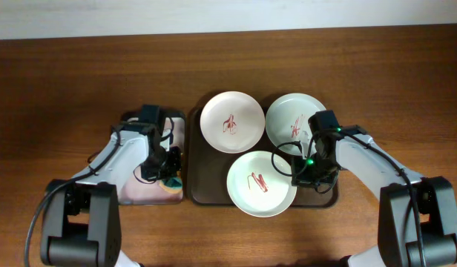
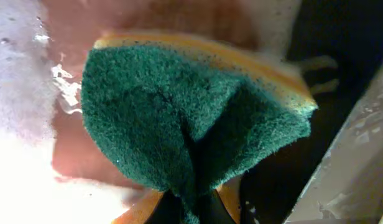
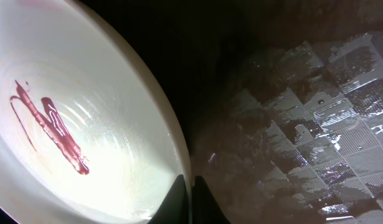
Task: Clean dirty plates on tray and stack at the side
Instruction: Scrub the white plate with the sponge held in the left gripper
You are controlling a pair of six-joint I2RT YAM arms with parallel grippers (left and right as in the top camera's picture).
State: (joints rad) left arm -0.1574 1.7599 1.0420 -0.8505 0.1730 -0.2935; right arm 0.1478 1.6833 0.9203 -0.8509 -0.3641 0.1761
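Three plates lie on the dark brown tray (image 1: 206,185): a white plate (image 1: 232,122) at back left, a white plate (image 1: 291,119) at back right, and a white front plate (image 1: 262,184), each with a red smear. My right gripper (image 1: 303,172) is shut on the right rim of the front plate (image 3: 86,124); its fingers (image 3: 190,196) pinch the rim. My left gripper (image 1: 165,174) is shut on a green and yellow sponge (image 2: 191,118) over the small pinkish tray (image 1: 136,185).
The small black-rimmed tray with pinkish inside sits left of the brown tray, with wet foam (image 2: 23,93) in it. The wooden table (image 1: 65,89) surrounds both trays. The brown tray's textured floor (image 3: 316,112) shows to the right of the held plate.
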